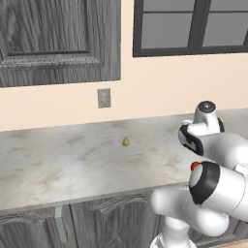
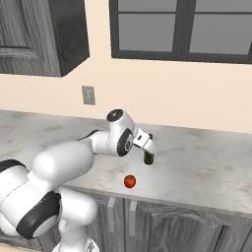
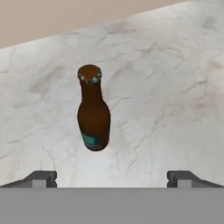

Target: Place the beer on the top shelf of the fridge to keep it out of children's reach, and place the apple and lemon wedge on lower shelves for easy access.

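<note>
A pale marbled table (image 1: 72,164) runs along a cream wall, with dark wood cupboards below it and one dark wall cupboard (image 1: 58,41) above at the left. A grey outlet (image 1: 103,98) sits on the wall, and a dark-framed window (image 2: 182,29) is above the table. Nothing stands between the three items on the table. One beer (image 3: 93,109) stands upright on the table, well back from the front edge. One apple (image 2: 129,181) lies near the front edge, a little in front of the beer and apart from it. One lemon wedge (image 1: 126,141) sits alone mid-table, well to the left of the arm. The single white arm reaches forward over the table with its hand tilted down beside the beer. The gripper (image 3: 112,177) hangs just short of the beer, its jaws wide apart and holding nothing.
</note>
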### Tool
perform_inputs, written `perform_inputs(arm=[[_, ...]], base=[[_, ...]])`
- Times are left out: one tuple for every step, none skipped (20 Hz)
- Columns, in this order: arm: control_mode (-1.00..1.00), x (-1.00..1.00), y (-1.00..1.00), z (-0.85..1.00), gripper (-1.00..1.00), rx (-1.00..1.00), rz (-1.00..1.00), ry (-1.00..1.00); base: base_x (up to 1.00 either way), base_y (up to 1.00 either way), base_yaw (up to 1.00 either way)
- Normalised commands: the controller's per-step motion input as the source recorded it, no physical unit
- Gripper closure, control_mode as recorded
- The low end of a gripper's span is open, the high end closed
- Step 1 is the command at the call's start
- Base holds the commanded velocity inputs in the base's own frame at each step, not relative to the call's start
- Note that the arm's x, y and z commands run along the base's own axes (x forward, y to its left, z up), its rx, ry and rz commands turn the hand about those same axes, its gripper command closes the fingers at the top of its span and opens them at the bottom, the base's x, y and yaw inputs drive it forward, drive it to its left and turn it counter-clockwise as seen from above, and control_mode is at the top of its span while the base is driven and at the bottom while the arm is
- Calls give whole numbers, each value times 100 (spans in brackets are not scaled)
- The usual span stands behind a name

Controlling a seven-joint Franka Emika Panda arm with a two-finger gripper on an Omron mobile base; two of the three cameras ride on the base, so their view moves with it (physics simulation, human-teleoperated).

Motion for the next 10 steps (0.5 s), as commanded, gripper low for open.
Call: perform_inputs(arm=[[-100,20,0,-20,-100,0,0,0],[-100,18,0,-17,-100,0,0,0],[-100,14,0,-17,-100,0,0,0],[-100,14,-2,-17,-100,0,0,0],[-100,12,-5,-16,-100,0,0,0],[-100,12,-8,-16,-100,0,0,0],[-100,13,-8,-16,-100,0,0,0],[-100,14,-6,-15,-100,0,0,0],[-100,15,-4,-14,-100,0,0,0],[-100,16,-4,-13,-100,0,0,0]], base=[[0,0,0],[0,0,0],[0,0,0],[0,0,0],[0,0,0],[0,0,0],[0,0,0],[0,0,0],[0,0,0],[0,0,0]])
